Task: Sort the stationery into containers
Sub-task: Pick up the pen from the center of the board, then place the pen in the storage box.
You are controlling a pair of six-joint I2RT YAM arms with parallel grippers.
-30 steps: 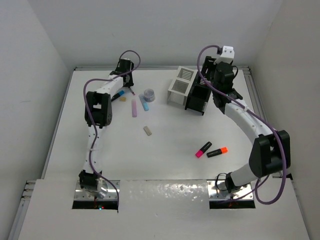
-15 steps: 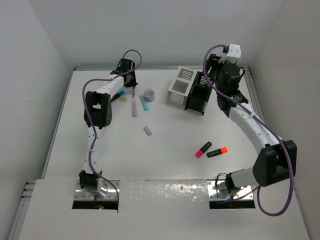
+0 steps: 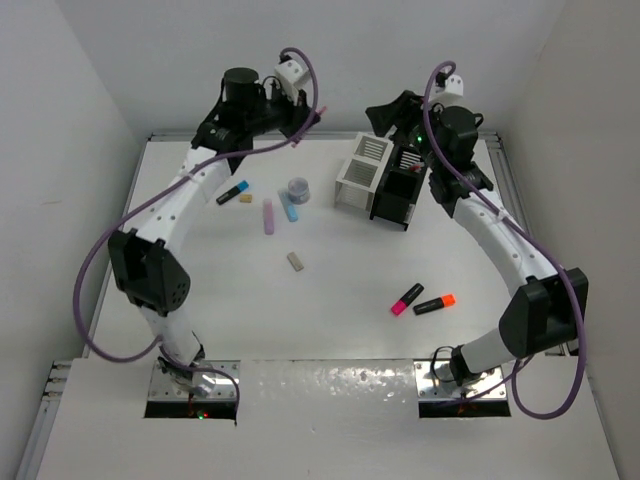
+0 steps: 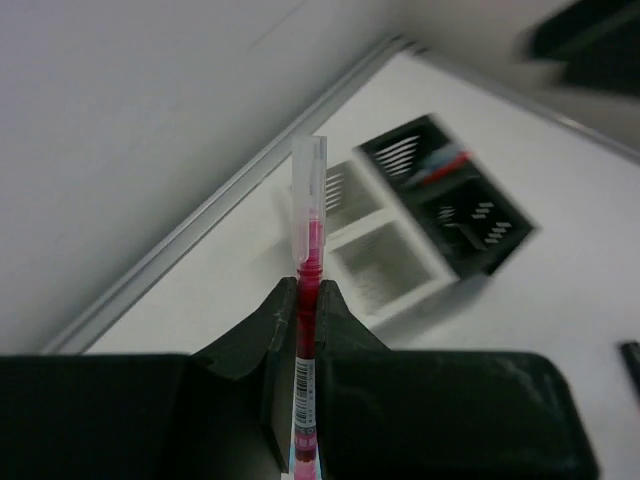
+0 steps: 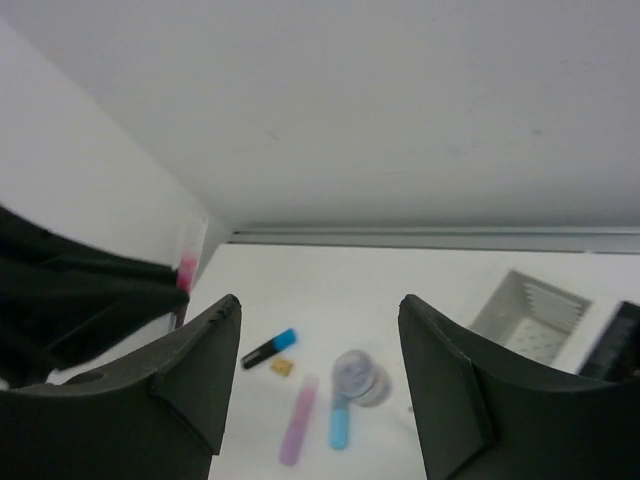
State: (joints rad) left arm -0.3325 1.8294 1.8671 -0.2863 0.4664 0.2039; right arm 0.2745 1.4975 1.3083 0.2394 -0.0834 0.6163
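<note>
White table (image 3: 330,335), scattered highlighters (image 3: 406,298), slatted bins (image 3: 362,172) below right gripper (image 5: 318,330) with fingers apart, left gripper (image 4: 307,292) clamped on clear-capped red pen (image 4: 309,235).

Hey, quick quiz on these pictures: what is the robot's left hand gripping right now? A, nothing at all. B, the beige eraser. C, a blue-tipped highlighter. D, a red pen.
D: in the left wrist view the left hand is shut on a thin red pen with a clear cap, while the blue-tipped highlighter and beige eraser lie loose below.
</note>
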